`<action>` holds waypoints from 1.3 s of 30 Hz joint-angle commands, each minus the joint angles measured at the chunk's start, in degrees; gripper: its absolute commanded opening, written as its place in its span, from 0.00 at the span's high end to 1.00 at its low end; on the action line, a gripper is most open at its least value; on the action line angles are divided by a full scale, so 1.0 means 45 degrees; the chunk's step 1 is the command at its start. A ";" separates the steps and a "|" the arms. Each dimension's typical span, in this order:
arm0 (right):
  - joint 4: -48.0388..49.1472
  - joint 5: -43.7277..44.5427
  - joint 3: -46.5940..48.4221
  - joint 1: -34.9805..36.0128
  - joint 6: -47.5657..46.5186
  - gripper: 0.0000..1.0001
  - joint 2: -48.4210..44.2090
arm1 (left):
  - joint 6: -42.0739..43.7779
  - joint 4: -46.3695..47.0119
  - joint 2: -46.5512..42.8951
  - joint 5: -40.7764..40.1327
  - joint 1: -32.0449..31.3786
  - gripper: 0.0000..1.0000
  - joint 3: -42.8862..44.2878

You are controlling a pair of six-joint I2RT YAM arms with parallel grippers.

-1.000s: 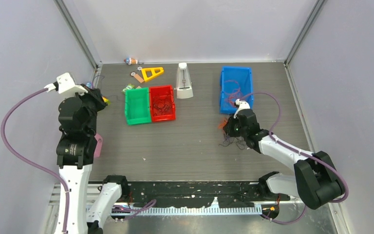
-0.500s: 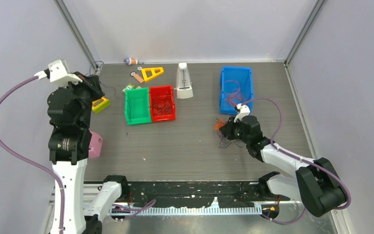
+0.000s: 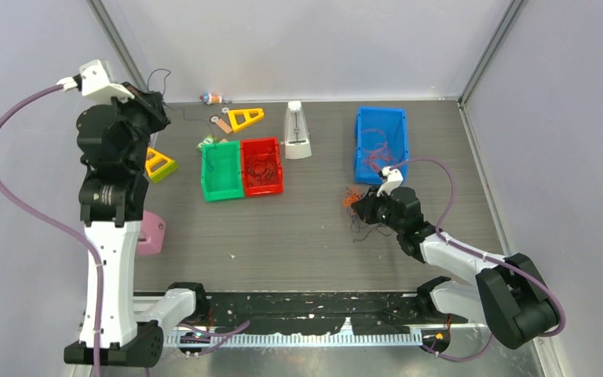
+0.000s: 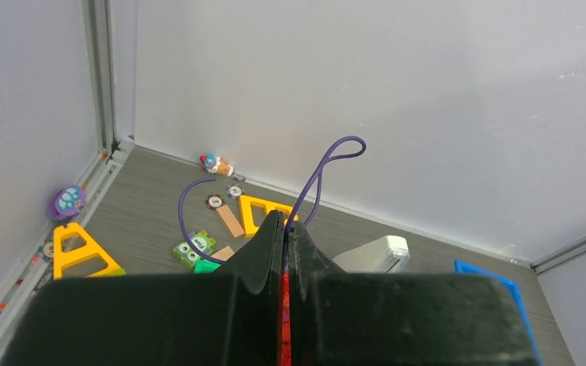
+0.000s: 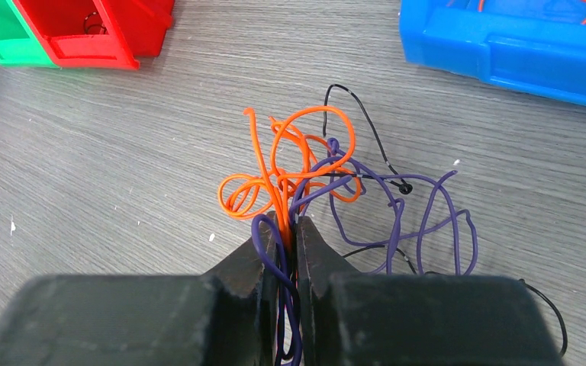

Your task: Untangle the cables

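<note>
The cables [image 5: 328,171] are a small clump of orange, purple and black strands on the grey table, right of centre in the top view [image 3: 353,203]. My right gripper [image 5: 288,223] is shut on their orange and purple strands, low at the table [image 3: 361,208]. My left gripper [image 4: 286,223] is shut on a single purple cable [image 4: 317,179] that loops up from its tips. It is raised high at the far left [image 3: 151,100], and the strand curls above it [image 3: 157,75].
A green bin [image 3: 220,169] and a red bin [image 3: 261,165] with dark strands stand mid-table. A blue bin [image 3: 380,144] holds more strands. A white metronome [image 3: 297,129], yellow triangles [image 3: 245,118] [image 3: 155,162], small toys and a pink object [image 3: 151,233] lie around.
My left arm has risen and swung toward the far left corner, carrying the purple cable up with it. My right gripper has shifted slightly left with the clump.
</note>
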 commanded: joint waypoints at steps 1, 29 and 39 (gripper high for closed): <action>0.0923 -0.0100 -0.0010 0.0070 0.0101 0.95 0.0041 | -0.0302 0.0788 0.0998 0.0442 0.0054 1.00 0.0202; 0.1134 -0.0117 -0.0270 0.0069 0.0233 0.95 -0.0100 | -0.2591 0.0331 0.4146 -0.5252 -0.0006 1.00 -0.4201; 0.1154 -0.0065 -0.0289 0.0070 0.0268 0.95 -0.0070 | -0.1883 -0.1133 0.7042 -0.4038 -0.1397 1.00 -0.2902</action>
